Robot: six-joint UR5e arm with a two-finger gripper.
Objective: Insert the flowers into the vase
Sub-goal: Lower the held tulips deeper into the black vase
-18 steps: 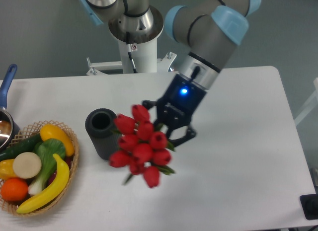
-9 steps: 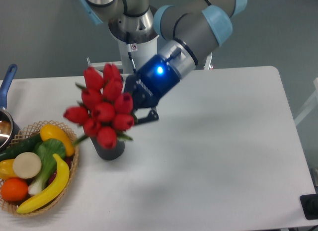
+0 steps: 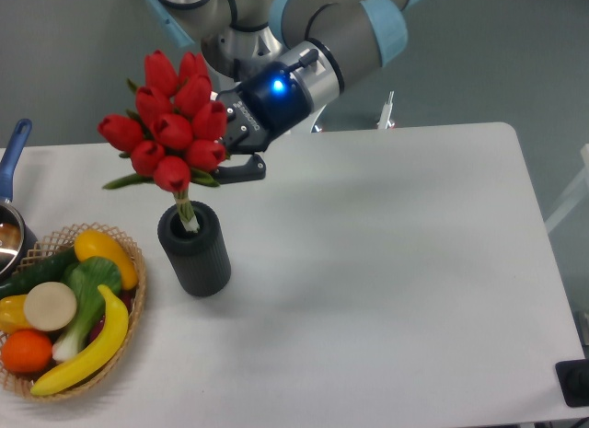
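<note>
White counter (image 3: 386,262) carries the vase (image 3: 194,248), and above it the end effector (image 3: 224,144) grips the flowers (image 3: 167,124) upright so their stems enter its mouth.

No text, label, brand or number can be read on anything in view

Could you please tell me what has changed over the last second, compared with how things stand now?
The gripper carried the flowers from right of the vase up and leftward, turning the bunch upright; its stems now dip into the vase's mouth. It stays shut on the bunch. The vase, the wicker basket of produce and the pot have not moved.
</note>
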